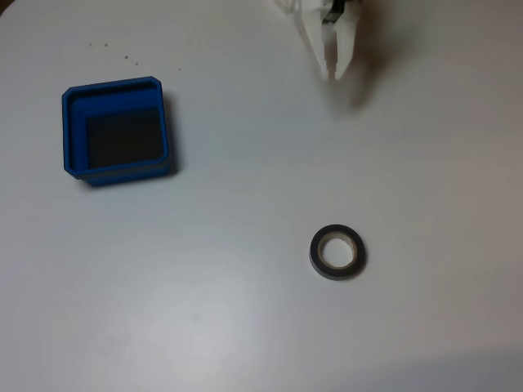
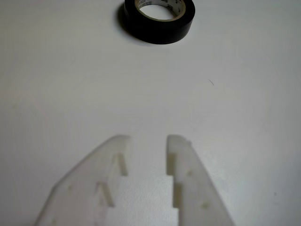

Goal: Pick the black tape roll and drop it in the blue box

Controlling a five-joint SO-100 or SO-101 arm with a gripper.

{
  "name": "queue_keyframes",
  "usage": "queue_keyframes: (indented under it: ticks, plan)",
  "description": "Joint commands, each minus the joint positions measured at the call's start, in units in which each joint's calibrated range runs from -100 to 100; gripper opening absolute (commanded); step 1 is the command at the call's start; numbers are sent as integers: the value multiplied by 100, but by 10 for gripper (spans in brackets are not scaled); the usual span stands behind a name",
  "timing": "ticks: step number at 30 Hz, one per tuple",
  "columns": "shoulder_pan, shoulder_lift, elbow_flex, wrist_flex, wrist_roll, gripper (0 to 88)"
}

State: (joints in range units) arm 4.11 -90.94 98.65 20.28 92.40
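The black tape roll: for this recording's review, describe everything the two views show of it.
The black tape roll is a small ring of glossy black tape around a pale beige core; the wrist view shows faint print inside that core. It lies flat on the white table, hole upward, nothing touching it. In the fixed view it sits right of centre, well apart from the blue box at upper left. The gripper is clear of it, white fingers slightly parted and empty.
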Motion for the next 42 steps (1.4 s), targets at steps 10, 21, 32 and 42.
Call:
queue_keyframes:
  ticks: [10,21,32,42]
  plan:
    - [-35,248,-728,-155,24,8]
    - [14,2556,-2444,-155,15,8]
    - [14,4938,-4780,-155,15,8]
    - [24,7204,-7305,-155,15,8]
